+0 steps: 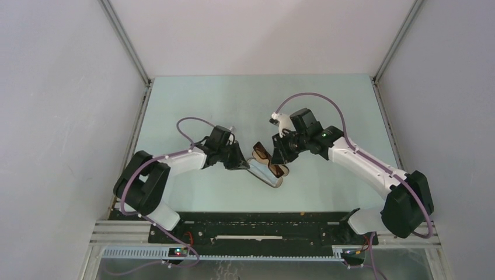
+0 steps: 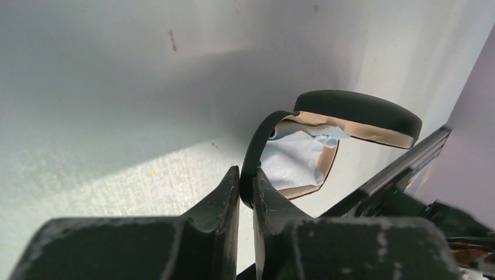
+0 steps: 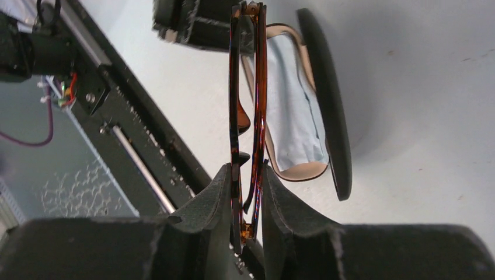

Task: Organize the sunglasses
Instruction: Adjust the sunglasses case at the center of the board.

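Right end effector (image 3: 245,192) is clamping the folded sunglasses (image 3: 258,87) by the open case (image 2: 356,114) (left end effector (image 2: 246,181) is pinching its rim); lowering them inside should come next.

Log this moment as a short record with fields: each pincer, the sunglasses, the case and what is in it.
left pincer: closed on the rim of the case, on the half that holds the cloth
right pincer: closed on the sunglasses
sunglasses: folded, held on edge close to the open case, not yet inside
case: open, black shell, tan lining, on the table
cloth: pale, lying inside the case
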